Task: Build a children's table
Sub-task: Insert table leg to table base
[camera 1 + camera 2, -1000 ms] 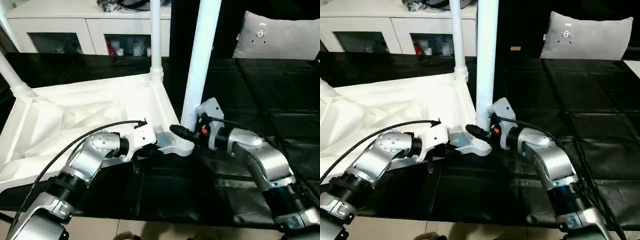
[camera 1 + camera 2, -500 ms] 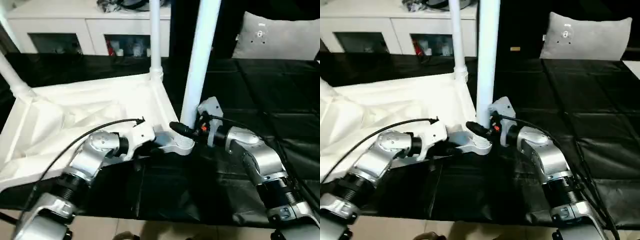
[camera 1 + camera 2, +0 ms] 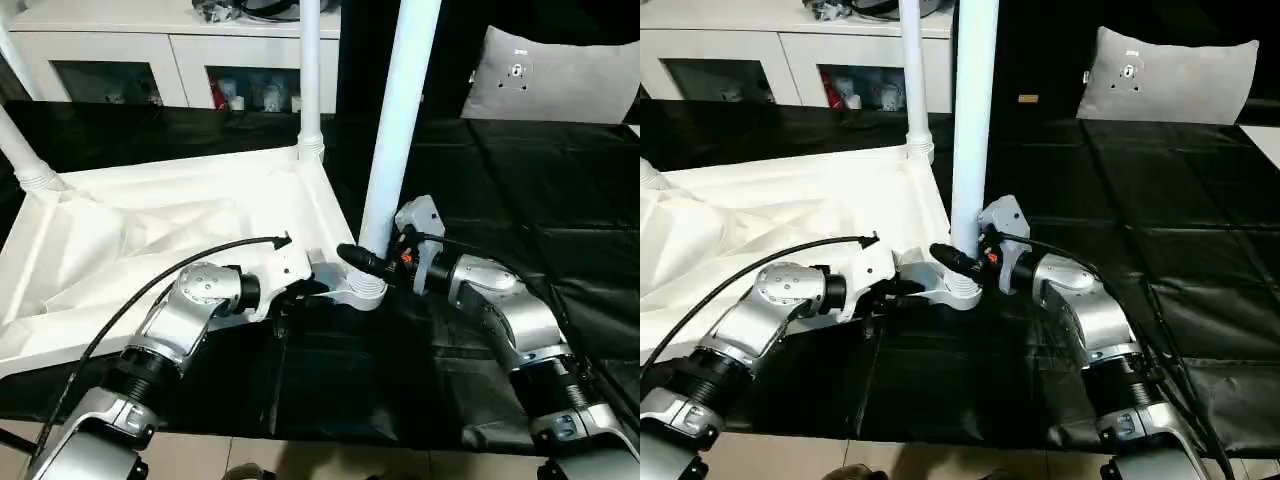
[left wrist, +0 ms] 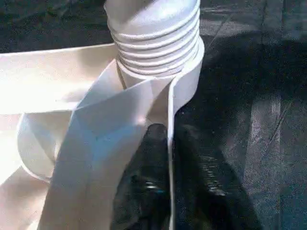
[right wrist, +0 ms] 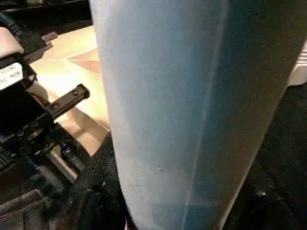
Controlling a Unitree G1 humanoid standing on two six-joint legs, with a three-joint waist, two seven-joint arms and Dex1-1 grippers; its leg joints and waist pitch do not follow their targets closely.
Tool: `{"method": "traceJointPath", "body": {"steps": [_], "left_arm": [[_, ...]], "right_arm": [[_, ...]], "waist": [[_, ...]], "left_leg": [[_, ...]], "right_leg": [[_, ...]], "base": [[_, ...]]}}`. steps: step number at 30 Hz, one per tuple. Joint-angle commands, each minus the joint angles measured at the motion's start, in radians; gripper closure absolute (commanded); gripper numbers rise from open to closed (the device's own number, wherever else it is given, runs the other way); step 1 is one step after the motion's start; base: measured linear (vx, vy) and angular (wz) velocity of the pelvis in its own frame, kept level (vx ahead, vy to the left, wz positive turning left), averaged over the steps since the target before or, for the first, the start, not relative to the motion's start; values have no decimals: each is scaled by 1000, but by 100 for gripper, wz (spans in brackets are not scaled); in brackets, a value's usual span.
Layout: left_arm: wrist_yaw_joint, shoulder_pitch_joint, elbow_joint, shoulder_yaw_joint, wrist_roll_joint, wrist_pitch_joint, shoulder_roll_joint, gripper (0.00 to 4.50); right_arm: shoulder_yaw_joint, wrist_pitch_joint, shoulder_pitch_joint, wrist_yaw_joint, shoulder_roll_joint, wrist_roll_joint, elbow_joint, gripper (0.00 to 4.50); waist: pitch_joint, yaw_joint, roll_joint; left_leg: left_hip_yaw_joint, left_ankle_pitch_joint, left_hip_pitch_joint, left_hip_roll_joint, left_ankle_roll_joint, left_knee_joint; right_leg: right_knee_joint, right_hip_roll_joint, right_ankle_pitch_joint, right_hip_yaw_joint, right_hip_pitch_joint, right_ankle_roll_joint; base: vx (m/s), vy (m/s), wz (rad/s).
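The children's table lies upside down, its white top [image 3: 150, 230] ribbed side up on the black mat. The near right leg [image 3: 400, 120] stands upright in its corner socket [image 3: 365, 292]. Another leg [image 3: 310, 70] stands at the far corner, and a third [image 3: 25, 160] leans at the left. My left gripper [image 3: 305, 288] is shut on the thin rim beside that socket, one black finger [image 4: 148, 148] on each side of the wall. My right gripper [image 3: 375, 262] is closed around the base of the near leg [image 5: 182, 96], with a black finger [image 3: 355, 258] crossing in front.
A white cabinet [image 3: 130, 50] with dark glass compartments stands at the back left. A grey cushion [image 3: 555, 75] lies at the back right. The black mat [image 3: 520, 180] stretches to the right of the table. The mat's near edge meets light floor [image 3: 300, 465].
The head view has shifted slightly. Both grippers stay at the near corner, the left on the rim and the right on the leg's base.
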Motion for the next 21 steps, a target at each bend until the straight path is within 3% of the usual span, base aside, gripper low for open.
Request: {"method": "traceJointPath", "body": {"steps": [1,6,9,21], "left_arm": [[2,11,48,-16,39,28,30,422],[-3,6,48,-30,66,50,50,449],[-7,6,44,-32,67,52,57,450],[-12,14,17,-41,67,59,76,450]], "right_arm": [[9,-1,2,19,10,-1,11,259],[6,-8,2,21,14,-5,14,259],[6,-11,3,23,15,-7,15,259],[4,-17,5,29,18,-12,20,259]], "waist": [[-64,10,-12],[-64,8,-10],[-65,7,-10],[-61,4,-6]], "left_leg": [[-24,-173,5,71,31,-76],[-25,-169,4,71,30,-76],[-24,-160,4,70,33,-75],[-24,-177,5,70,27,-76]], "right_leg": [[-81,-97,-204,52,41,-232],[-80,-97,-192,52,42,-233],[-77,-95,-160,51,43,-244],[-80,-95,-182,52,41,-245]], "base": [[0,0,0],[0,0,0],[0,0,0],[0,0,0]]}}
